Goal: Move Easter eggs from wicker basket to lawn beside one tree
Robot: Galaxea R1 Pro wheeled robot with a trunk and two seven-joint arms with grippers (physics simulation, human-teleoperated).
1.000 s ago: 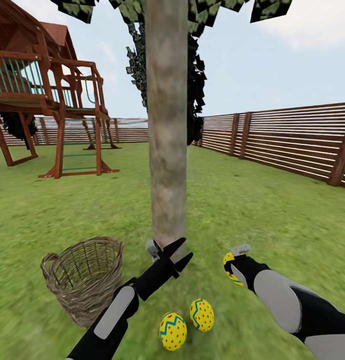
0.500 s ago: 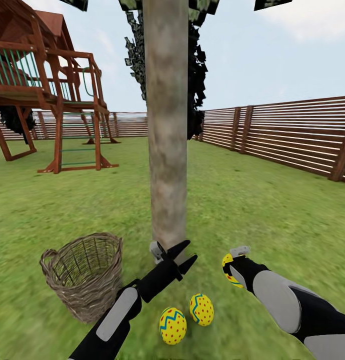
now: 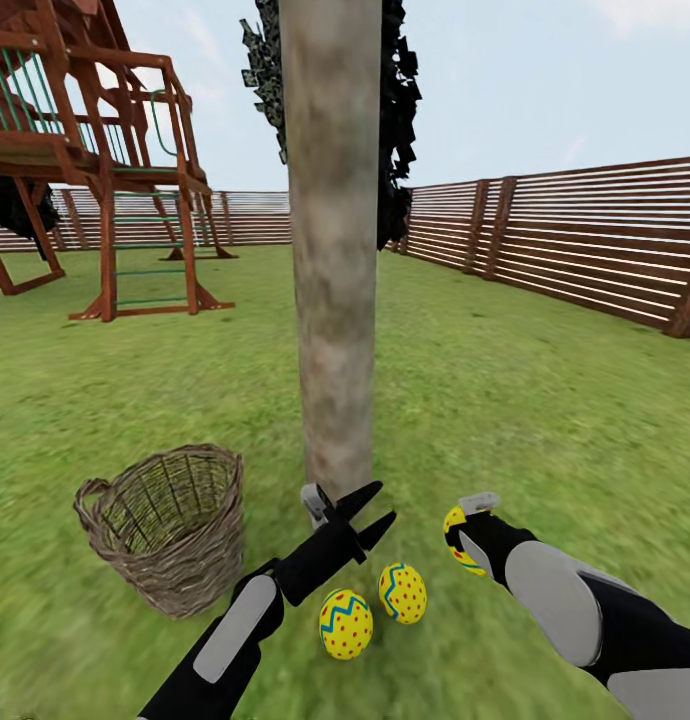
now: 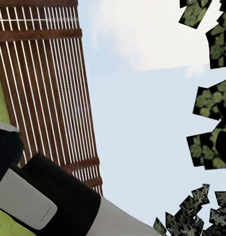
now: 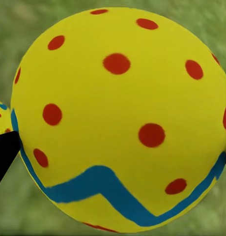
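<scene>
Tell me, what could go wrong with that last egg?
The right claw holds the egg above the lawn; let go from there, it might roll away from the tree. Coming down, it might also knock the two eggs already lying close by.

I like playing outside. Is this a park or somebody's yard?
Probably a fenced back garden: a lawn, a brown slatted fence along its edges, a wooden play set, and a tree with Easter eggs at its foot.
</scene>
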